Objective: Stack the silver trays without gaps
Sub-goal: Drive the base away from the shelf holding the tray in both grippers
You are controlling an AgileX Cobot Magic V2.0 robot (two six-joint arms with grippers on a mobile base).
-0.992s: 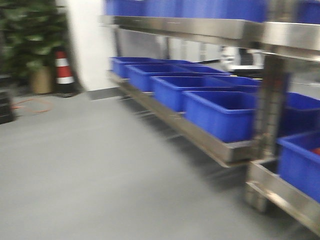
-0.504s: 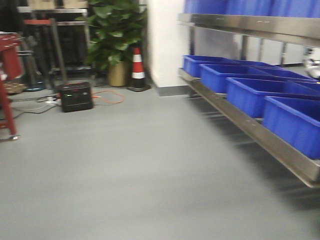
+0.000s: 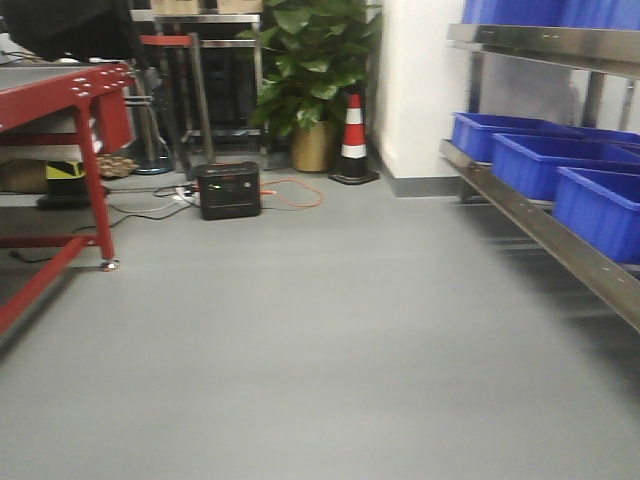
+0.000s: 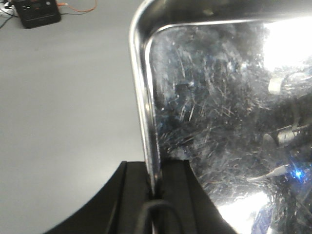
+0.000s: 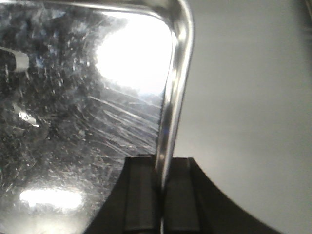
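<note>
A silver tray (image 4: 224, 112) with a scratched, shiny bottom fills the left wrist view, carried above the grey floor. My left gripper (image 4: 153, 183) is shut on its left rim, one black finger on each side of the thin edge. The right wrist view holds a silver tray (image 5: 73, 122) with bright glare on it, and my right gripper (image 5: 161, 187) is shut on its right rim in the same way. Whether both views hold one tray I cannot tell. Neither tray nor gripper appears in the front view.
Blue bins (image 3: 530, 155) sit on a steel rack (image 3: 560, 245) along the right. A red metal frame (image 3: 85, 130) stands at the left. A black box (image 3: 228, 190) with orange cable, a traffic cone (image 3: 353, 140) and a potted plant (image 3: 315, 70) are at the far wall.
The front view has swung left: the rack with blue bins slid to the right edge, and the red frame and black box have come into view.
</note>
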